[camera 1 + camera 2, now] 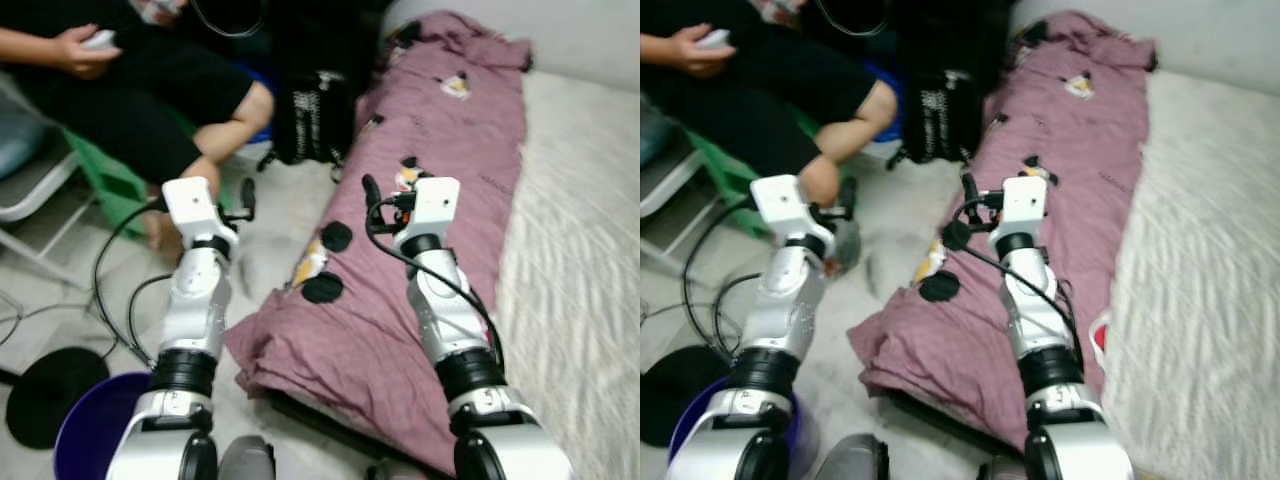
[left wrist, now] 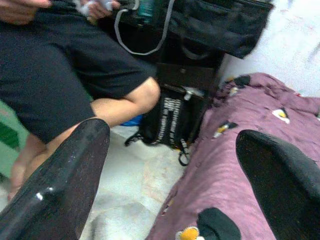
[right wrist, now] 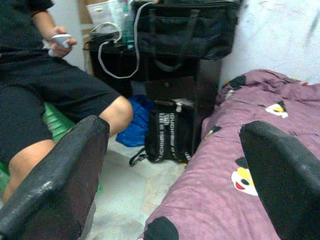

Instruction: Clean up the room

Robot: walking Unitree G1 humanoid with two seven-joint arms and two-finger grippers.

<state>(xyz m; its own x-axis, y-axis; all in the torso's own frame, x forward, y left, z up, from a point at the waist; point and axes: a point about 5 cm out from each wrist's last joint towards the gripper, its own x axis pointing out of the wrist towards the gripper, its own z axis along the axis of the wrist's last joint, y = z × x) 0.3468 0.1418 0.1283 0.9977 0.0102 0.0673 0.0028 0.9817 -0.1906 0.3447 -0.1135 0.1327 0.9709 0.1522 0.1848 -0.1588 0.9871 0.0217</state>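
Both end effectors gape beside unreadable-lettered black bag (image 1: pixel 312 117).

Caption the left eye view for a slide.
Both grippers, left and right, open, the right one above a purple blanket beside a seated person.

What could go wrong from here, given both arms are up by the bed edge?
1. A seated person's bare knee is close ahead of the left end effector; reaching forward might strike it.
2. Loose black cables trail on the floor beside the left arm and could snag when stepping.
3. The purple blanket hangs bunched over the bed edge; the open right end effector might drag it onto the floor.
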